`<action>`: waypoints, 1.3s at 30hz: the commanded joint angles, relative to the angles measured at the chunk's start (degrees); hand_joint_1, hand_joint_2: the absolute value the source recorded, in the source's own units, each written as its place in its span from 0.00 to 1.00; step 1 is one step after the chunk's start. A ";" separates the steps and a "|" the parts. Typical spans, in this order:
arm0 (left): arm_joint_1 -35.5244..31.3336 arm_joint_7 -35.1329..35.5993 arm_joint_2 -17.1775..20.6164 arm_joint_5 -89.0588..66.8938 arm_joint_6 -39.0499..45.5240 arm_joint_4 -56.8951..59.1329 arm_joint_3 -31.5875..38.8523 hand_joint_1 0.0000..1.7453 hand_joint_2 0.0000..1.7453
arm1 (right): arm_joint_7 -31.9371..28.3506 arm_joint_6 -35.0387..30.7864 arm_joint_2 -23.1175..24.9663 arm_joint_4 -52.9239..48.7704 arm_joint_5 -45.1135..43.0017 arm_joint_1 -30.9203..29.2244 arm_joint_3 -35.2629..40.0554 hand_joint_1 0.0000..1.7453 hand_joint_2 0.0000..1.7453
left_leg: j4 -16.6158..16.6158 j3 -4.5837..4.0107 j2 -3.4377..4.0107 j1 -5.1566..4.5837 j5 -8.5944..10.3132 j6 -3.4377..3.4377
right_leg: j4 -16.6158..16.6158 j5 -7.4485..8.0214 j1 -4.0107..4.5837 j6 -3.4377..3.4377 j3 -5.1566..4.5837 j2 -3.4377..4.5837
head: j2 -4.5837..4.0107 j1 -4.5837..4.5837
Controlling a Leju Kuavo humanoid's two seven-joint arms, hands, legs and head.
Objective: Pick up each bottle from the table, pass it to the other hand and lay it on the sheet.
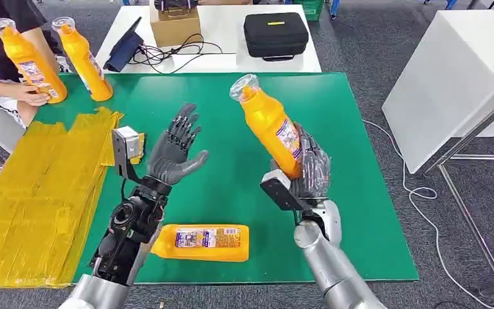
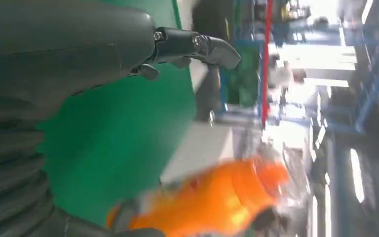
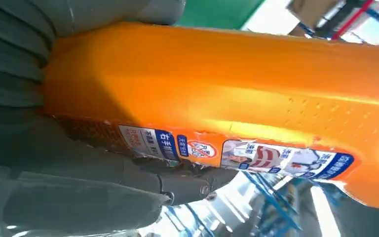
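Observation:
My right hand [image 1: 309, 170] grips the lower body of an orange bottle [image 1: 269, 123] and holds it above the green table [image 1: 334, 116], tilted with its clear cap toward the far left. The same bottle [image 3: 237, 98] runs across the right wrist view. To the left of that bottle my left hand [image 1: 175, 151] is raised, with its fingers spread and nothing in it. The held bottle shows blurred [image 2: 217, 202] past the left hand's fingers [image 2: 197, 47]. A second orange bottle [image 1: 201, 242] lies on its side near the front edge. The yellow sheet [image 1: 32, 199] covers the table's left end.
At the far left a person's hand [image 1: 31, 95] holds one upright orange bottle [image 1: 29, 61]; another upright bottle [image 1: 85, 59] stands beside it. Behind the green table a white table [image 1: 231, 38] carries a black case [image 1: 275, 35], a cardboard box [image 1: 175, 24] and cables. A white stand [image 1: 450, 84] is on the right.

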 commanded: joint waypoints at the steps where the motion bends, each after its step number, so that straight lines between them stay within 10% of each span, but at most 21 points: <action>1: -3.88 0.65 1.09 1.37 0.00 0.20 -7.64 0.00 1.00 | -0.98 -0.46 0.80 0.33 -0.21 -1.07 -1.58 1.00 1.00 | 0.03 0.28 -0.09 0.02 -0.14 -0.07 | 0.01 -0.17 0.03 0.03 0.33 -0.20 | 0.00 0.00; 25: -6.91 0.07 1.20 4.61 0.46 5.48 -9.87 0.00 1.00 | -6.06 -0.46 2.75 3.95 3.42 -2.32 6.31 1.00 1.00 | -0.04 0.16 0.05 0.01 -0.05 -0.04 | -0.03 -0.06 0.00 0.02 0.19 -0.06 | 0.00 0.02; 32: -8.42 -0.96 2.64 7.17 0.08 6.38 -9.59 0.00 1.00 | -7.14 27.62 -0.97 0.12 -15.06 -1.30 14.20 1.00 1.00 | -0.04 0.12 0.02 0.03 -0.03 -0.04 | -0.05 -0.05 0.02 0.01 0.16 -0.10 | 0.00 0.02; 39: -8.92 0.27 3.67 6.50 0.62 3.61 -9.48 0.00 1.00 | -7.60 32.98 -1.67 -2.35 -18.40 -2.41 14.76 1.00 1.00 | 0.02 0.09 0.05 0.00 -0.05 -0.04 | 0.02 -0.07 0.01 0.03 0.11 -0.08 | 0.00 0.02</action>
